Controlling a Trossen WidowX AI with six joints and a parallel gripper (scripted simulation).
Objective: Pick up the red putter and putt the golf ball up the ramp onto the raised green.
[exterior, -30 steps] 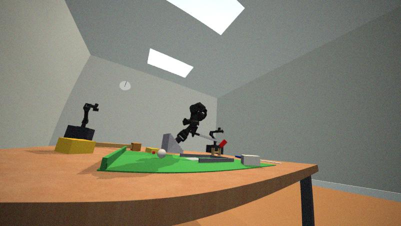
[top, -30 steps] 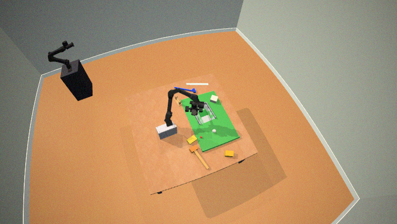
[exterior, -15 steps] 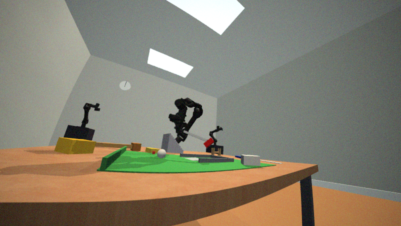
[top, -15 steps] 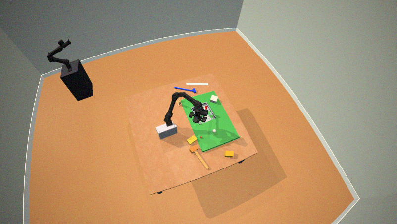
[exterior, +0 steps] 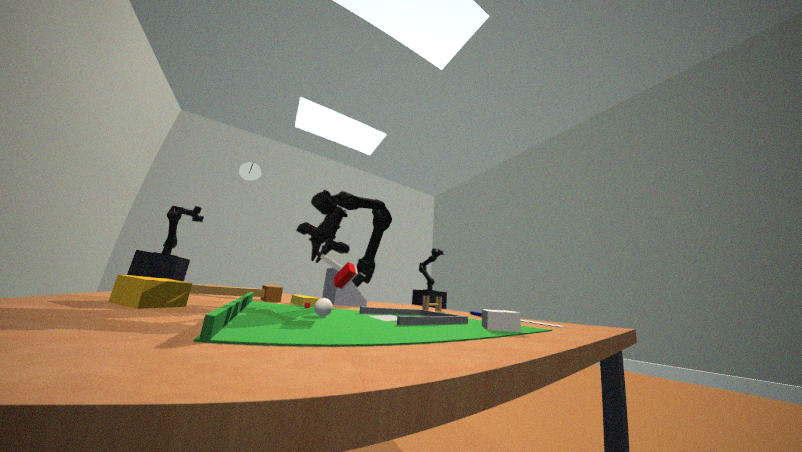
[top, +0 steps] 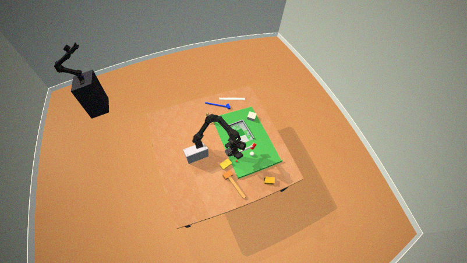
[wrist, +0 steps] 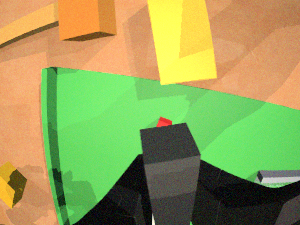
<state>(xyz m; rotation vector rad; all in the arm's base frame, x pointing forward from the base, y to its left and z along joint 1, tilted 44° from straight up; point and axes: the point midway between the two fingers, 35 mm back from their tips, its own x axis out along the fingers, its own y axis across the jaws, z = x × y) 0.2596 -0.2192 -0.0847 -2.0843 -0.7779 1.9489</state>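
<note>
Top view: relative to the golf ball [top: 251,153] [exterior: 322,306], the red putter [top: 253,145] [exterior: 345,275] is held above the green mat [top: 268,148] [exterior: 314,331] [wrist: 90,109], its head near the ball on the side toward the framed ramp area [top: 253,131] [exterior: 432,320] [wrist: 280,177]. The gripper [top: 234,155] [exterior: 316,258], on the arm-base side of the ball, is clamped on the putter's shaft. Pick-up appears complete; the stroke and the ball's rest on the raised green remain, the ball lying on the mat short of the ramp area. The putter has a red, block-shaped head and a slender pale shaft; in the exterior view it slants downward from the fingers, head lowest and higher than the ball. The next move presumably calls for lowering the head behind the ball, on the side away from the ramp, without brushing it.
</note>
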